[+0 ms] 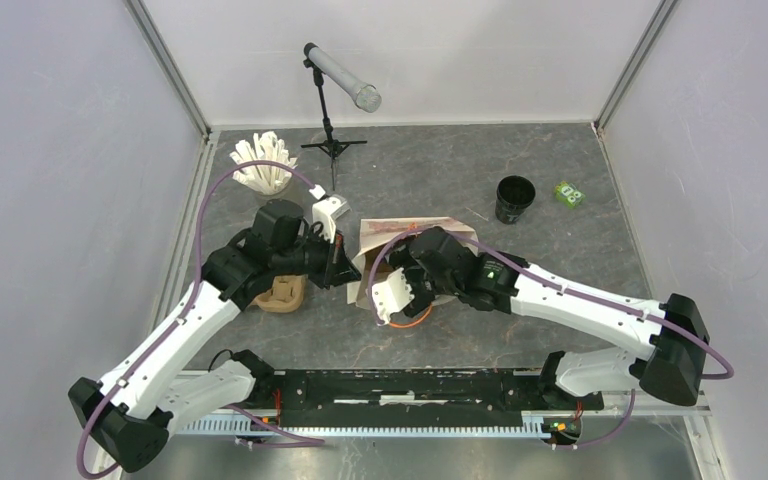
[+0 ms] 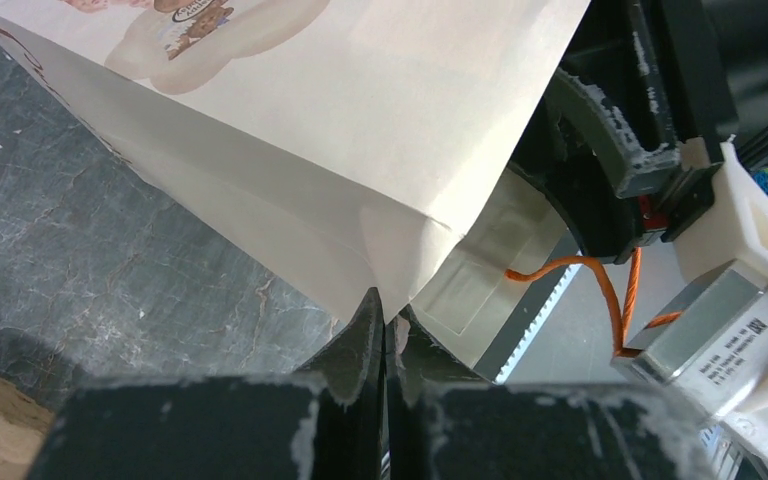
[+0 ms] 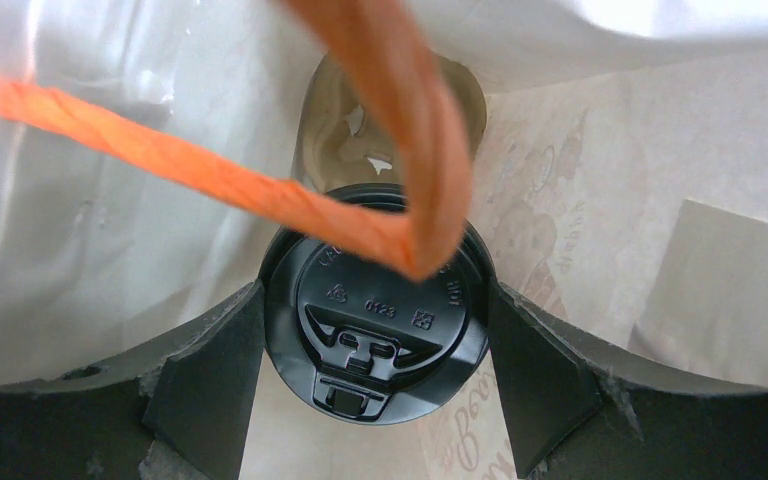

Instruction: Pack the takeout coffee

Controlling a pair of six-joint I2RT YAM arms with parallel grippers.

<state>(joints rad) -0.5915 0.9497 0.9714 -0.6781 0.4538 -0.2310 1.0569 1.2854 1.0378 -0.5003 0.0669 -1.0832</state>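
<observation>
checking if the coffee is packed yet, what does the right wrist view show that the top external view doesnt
Right wrist only: the takeout coffee, lid on, inside the paper bag, between the fingers of the right gripper.
Top external only: the left gripper at the bag's edge, plus another black cup, a small green item and white sticks further back.
Both: the bag, its orange handle and the right gripper at the bag's mouth.
</observation>
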